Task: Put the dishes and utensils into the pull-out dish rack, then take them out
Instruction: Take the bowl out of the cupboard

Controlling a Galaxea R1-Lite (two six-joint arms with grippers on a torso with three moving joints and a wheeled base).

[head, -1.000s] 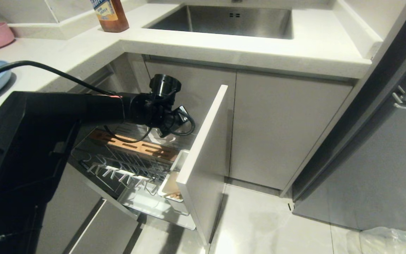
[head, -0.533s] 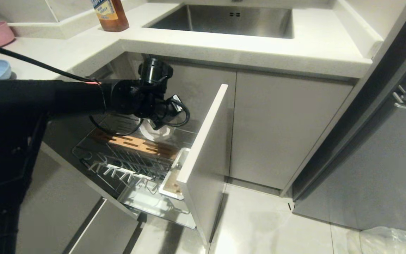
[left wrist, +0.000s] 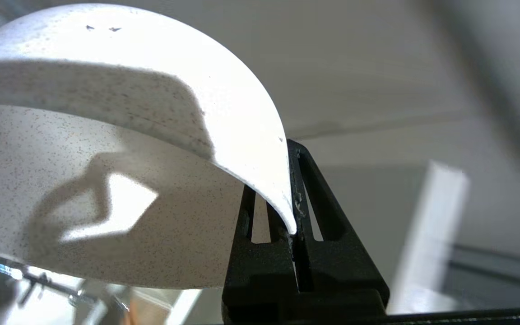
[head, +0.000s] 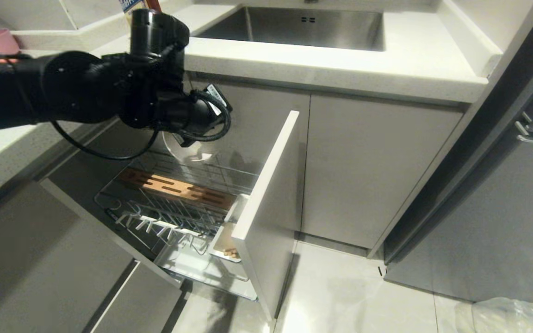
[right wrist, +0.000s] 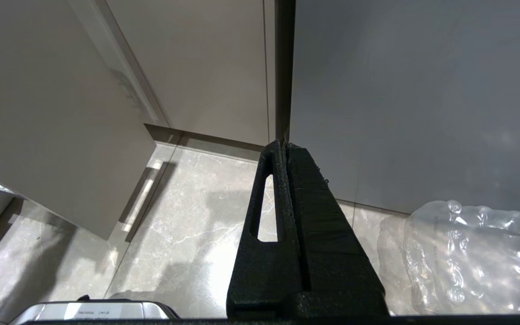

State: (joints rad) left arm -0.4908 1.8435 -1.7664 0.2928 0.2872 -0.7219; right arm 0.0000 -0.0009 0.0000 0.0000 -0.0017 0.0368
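A smooth, finely speckled cream glaze is shown on the bowl (left wrist: 106, 189). The dish rack (head: 174, 208) is made of shiny chrome wire with a matt wooden strip (head: 178, 188). A brushed metal finish is seen on the sink (head: 294, 25).

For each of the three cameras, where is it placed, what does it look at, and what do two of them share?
Head view: high, looking down at the pull-out dish rack; left arm shows.
Left wrist view: behind the left gripper, jaws clamping the bowl by its rim.
Right wrist view: behind the right gripper, shut, facing floor and cabinets.
Shared: head and left wrist views both show the bowl.
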